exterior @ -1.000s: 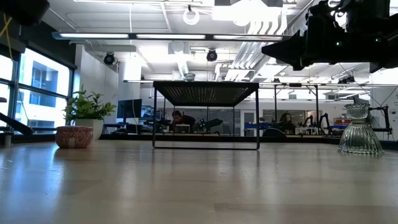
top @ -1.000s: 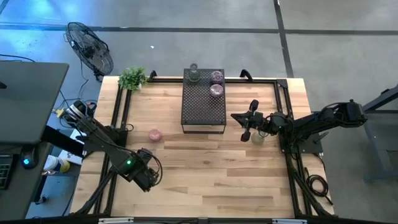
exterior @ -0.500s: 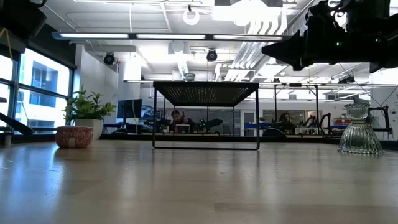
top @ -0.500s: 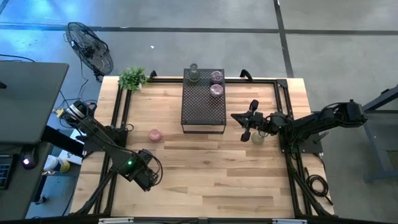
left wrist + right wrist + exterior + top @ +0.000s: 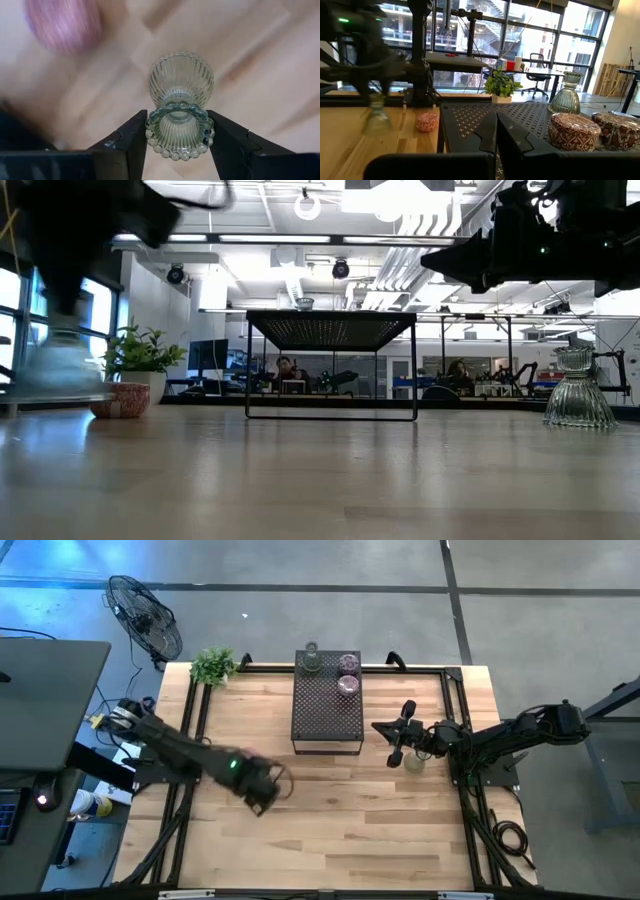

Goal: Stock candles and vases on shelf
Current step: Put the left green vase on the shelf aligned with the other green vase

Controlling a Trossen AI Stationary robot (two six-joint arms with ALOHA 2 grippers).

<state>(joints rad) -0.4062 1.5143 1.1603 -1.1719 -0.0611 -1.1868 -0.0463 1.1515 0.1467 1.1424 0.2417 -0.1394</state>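
My left gripper (image 5: 262, 790) is shut on a clear ribbed glass vase (image 5: 181, 87), near the table's middle left. A pink candle (image 5: 120, 400) stands on the table just beyond it. The black perforated shelf (image 5: 327, 705) stands at the far middle, carrying a vase (image 5: 311, 658) and two candles (image 5: 348, 664) at its far end. My right gripper (image 5: 380, 728) is shut and empty, level, right of the shelf. Another vase (image 5: 414, 761) stands on the table under the right arm. My left gripper pinches the vase just below its beaded rim (image 5: 180, 131), one finger (image 5: 135, 135) on each side. The fingers come from above, pointing down. The vase hangs upright below them (image 5: 60, 370); whether its foot is clear of the table I cannot tell through the blur.
A leafy potted plant (image 5: 213, 666) stands at the far left corner. A black rail frame (image 5: 190, 730) runs along the table's left, far and right edges. Bare wood lies between the shelf and the near edge.
My left gripper has swung quickly with the vase from the near left toward the table's far edge and a little right, toward the pink candle and the shelf. The vase has stayed upright in its hold.
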